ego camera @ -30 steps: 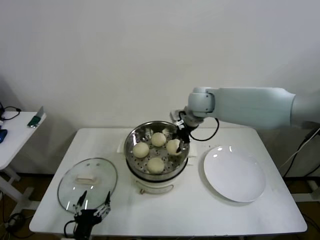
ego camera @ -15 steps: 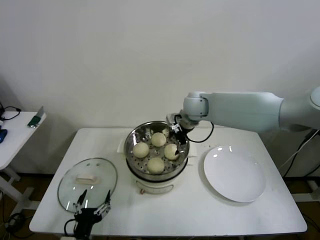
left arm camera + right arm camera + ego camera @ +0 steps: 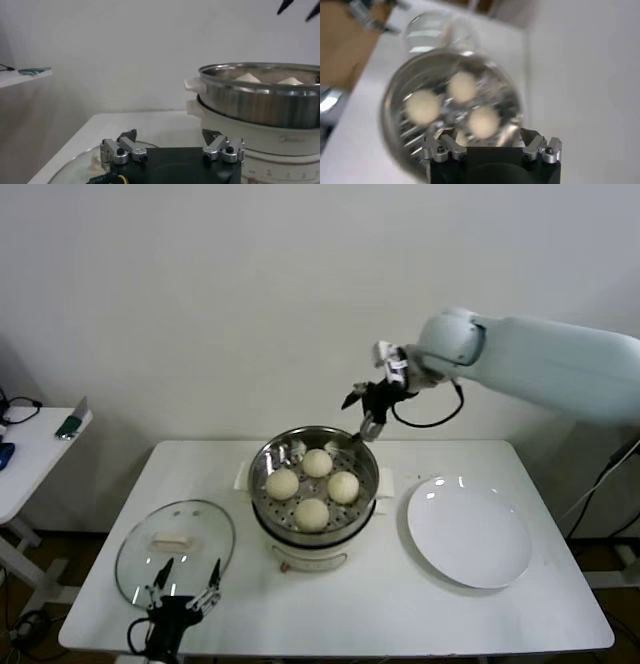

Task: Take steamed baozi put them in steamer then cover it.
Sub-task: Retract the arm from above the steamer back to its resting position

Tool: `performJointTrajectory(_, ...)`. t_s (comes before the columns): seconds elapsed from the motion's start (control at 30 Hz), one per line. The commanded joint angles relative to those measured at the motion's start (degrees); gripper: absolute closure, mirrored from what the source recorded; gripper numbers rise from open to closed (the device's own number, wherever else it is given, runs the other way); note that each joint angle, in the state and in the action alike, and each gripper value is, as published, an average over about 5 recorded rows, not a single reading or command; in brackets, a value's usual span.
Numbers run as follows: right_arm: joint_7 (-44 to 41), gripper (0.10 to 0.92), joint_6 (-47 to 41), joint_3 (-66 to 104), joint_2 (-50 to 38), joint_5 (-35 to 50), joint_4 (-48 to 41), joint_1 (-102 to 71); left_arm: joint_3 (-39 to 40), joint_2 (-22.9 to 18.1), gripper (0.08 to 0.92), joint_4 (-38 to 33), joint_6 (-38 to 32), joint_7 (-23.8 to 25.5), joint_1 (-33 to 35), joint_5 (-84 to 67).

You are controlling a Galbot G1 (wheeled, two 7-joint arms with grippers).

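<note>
The steel steamer (image 3: 256,494) stands mid-table with several cream baozi (image 3: 343,485) resting on its perforated tray. My right gripper (image 3: 358,416) hangs open and empty in the air above the steamer's far right rim. Its wrist view looks down between the open right gripper (image 3: 487,132) at the baozi (image 3: 461,86) in the steamer (image 3: 390,107). The glass cover (image 3: 200,529) lies flat on the table left of the steamer. My left gripper (image 3: 190,572) is open at the cover's near edge. In the left wrist view, the left gripper (image 3: 169,134) is low over the cover (image 3: 75,170), facing the wall, with the steamer (image 3: 260,102) to its right.
An empty white plate (image 3: 468,532) lies right of the steamer. A small side table (image 3: 30,439) with a few items stands off to the left. The wall runs close behind the table.
My right gripper opened and let go of a baozi in the steamer, then rose up and back above the rim. The left arm stayed put.
</note>
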Motion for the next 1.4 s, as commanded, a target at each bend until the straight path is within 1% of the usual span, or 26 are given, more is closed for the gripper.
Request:
performJointTrajectory(0.03, 32.0, 0.203, 5.2, 47.6, -20.5, -0.3, 5.5, -43.1, -0.3, 0.3, 0.177, 0.1, -0.1, -0.7, -2.7, -1.7)
performJointTrajectory(0.13, 34.4, 0.203, 7.0, 67.7, -21.9, -4.8, 7.3, -63.0, -0.3, 0.4, 0.177, 0.5, 0.0, -1.5, -3.7, -1.4)
performJointTrajectory(0.27, 34.6, 0.203, 11.0, 91.5, -19.6, -9.6, 11.2, -89.0, -0.4, 0.6, 0.177, 1.2, 0.5, -1.9, -5.1, -0.1)
performJointTrajectory(0.37, 33.5, 0.203, 15.1, 103.5, -15.4, -12.1, 12.7, -103.7, -0.4, 1.0, 0.177, 1.4, 1.0, -3.5, -5.7, 3.2)
performJointTrajectory(0.47, 31.2, 0.203, 20.3, 109.9, -9.9, -14.7, 12.4, -113.4, -0.5, 1.6, 0.177, 1.6, 1.5, -5.6, -6.2, 8.7)
performJointTrajectory(0.57, 29.3, 0.203, 25.0, 112.4, -4.3, -16.9, 11.3, -119.5, -1.4, 2.0, 0.177, 2.1, 0.4, -5.7, -6.7, 13.1)
performJointTrajectory(0.7, 27.8, 0.203, 29.8, 113.8, 2.3, -18.4, 11.5, -125.4, -3.0, 2.6, 0.177, 3.3, -3.3, -6.1, -7.2, 17.1)
performJointTrajectory(0.87, 26.4, 0.203, 35.1, 113.4, 7.4, -20.3, 12.6, -129.6, -5.0, 5.4, 0.177, 3.8, -6.3, -8.8, -6.8, 26.9)
performJointTrajectory(1.0, 26.5, 0.203, 39.5, 112.3, 10.1, -20.5, 12.3, -130.9, -6.4, 8.4, 0.177, 4.1, -7.3, -13.5, -6.4, 36.7)
performJointTrajectory(1.17, 26.5, 0.203, 44.1, 111.0, 12.8, -20.4, 12.1, -132.0, -6.4, 12.2, 0.177, 5.2, -3.7, -22.1, -4.4, 54.7)
performJointTrajectory(1.27, 26.8, 0.203, 45.1, 110.5, 13.9, -20.2, 12.4, -132.3, -5.2, 12.9, 0.177, 8.8, -2.2, -26.4, -3.4, 66.5)
performJointTrajectory(1.33, 27.3, 0.203, 45.3, 110.4, 14.5, -20.1, 12.5, -132.1, -4.6, 12.5, 0.177, 12.6, -1.9, -29.1, -3.8, 74.1)
performJointTrajectory(1.4, 27.7, 0.203, 45.0, 110.1, 14.8, -19.7, 12.7, -131.9, -4.2, 12.0, 0.177, 16.1, -1.8, -31.2, -4.7, 78.6)
